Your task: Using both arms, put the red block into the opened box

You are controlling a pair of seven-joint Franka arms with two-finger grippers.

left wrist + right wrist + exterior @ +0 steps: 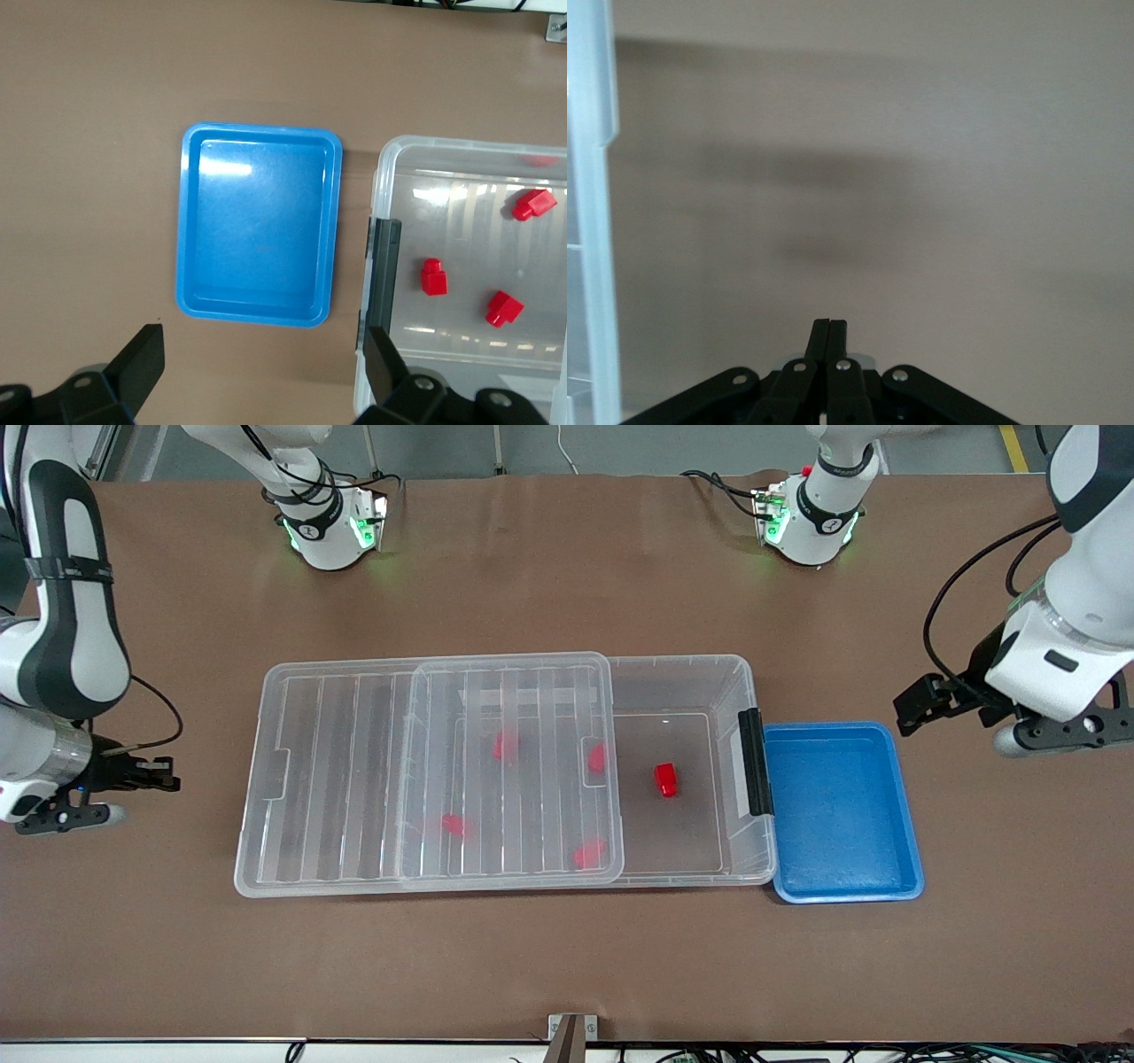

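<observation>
Box [726,691] first, biggest item: one clear bin, thin-walled, we'd judge it light and a bit flexy, its ribbed lid [425,771] slid toward the right arm's end so only the end by the black clip handle [756,763] is uncovered; we'd push or pull the lid by its edge, not pinch the ribs. One blue tray [842,815], empty, sits just beside the box at the left arm's end. Red block [666,779] lies in the box's uncovered part, so the placing looks done to us; small hard plastic, light, probably slick, best pinched across its flat sides, not the stud. We count five red pieces: this one plus four under the lid. Two grippers: left gripper [261,376] hangs released, fingers wide apart, over bare table past the tray; right gripper [829,332] is clenched on nothing, well above the table at the lid end
</observation>
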